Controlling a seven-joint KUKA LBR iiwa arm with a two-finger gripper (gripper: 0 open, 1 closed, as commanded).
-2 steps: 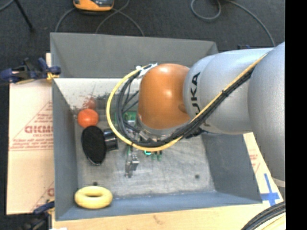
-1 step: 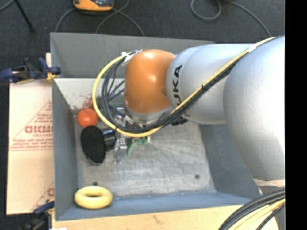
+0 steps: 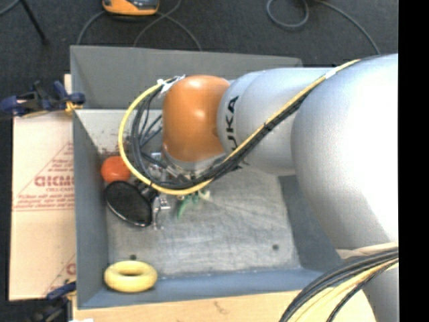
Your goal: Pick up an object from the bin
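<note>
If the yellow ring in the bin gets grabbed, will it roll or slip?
The yellow ring lies flat, so it probably won't roll. Its rounded, smooth-looking body may slip under a pinch. It looks light and would likely slide if nudged.

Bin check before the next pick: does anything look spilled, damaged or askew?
Nothing stands out. The yellow ring lies flat in a corner; the black disc and orange ball sit by the view's left wall, next to the gripper.
</note>
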